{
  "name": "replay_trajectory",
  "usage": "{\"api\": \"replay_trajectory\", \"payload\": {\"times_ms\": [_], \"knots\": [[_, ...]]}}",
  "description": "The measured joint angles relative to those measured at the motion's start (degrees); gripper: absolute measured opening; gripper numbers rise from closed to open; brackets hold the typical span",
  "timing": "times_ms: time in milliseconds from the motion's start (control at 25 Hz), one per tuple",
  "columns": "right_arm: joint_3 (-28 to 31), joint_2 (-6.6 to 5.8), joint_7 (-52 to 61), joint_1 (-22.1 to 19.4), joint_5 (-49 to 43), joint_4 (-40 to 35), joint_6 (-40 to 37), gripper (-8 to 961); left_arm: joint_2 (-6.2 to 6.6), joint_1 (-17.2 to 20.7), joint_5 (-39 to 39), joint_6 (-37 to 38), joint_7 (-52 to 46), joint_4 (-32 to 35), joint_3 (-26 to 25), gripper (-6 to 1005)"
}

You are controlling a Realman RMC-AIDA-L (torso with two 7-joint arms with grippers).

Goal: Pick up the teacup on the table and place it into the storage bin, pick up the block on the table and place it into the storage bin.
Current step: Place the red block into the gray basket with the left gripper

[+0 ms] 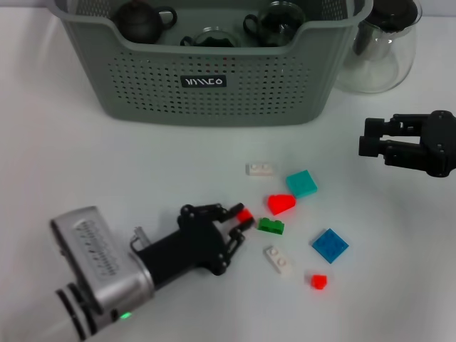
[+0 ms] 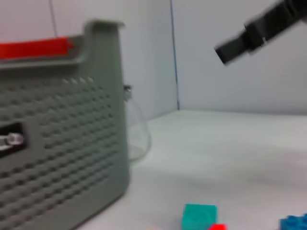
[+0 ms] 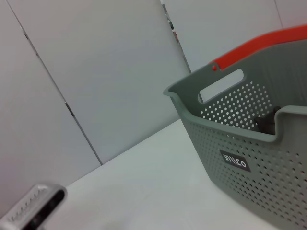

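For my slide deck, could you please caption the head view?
Left gripper closes on a small red block among scattered blocks, storage bin behind, right gripper hovering aside.

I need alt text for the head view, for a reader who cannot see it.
The left claw is low on the white table, closed around a small red block among scattered blocks. Behind them stands the grey-green bin, holding dark teaware. The right claw hovers apart on the right.
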Motion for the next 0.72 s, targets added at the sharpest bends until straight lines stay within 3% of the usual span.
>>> {"api": "replay_trajectory", "payload": {"times_ms": [360, 600, 720], "knots": [[0.17, -0.04, 0.0, 0.13, 0.0, 0.0, 0.06, 486, 0.18, 3.55, 0.14, 20.05, -24.77, 20.09, 0.22, 187], [0.24, 0.04, 0.0, 0.22, -0.01, 0.0, 0.09, 486, 0.34, 3.19, 0.03, 28.78, -30.51, 25.5, 0.36, 189], [0.34, 0.05, 0.0, 0.24, -0.01, 0.0, 0.09, 485, 0.86, 1.12, -0.87, 38.51, -35.06, 28.09, -0.25, 189]]}}
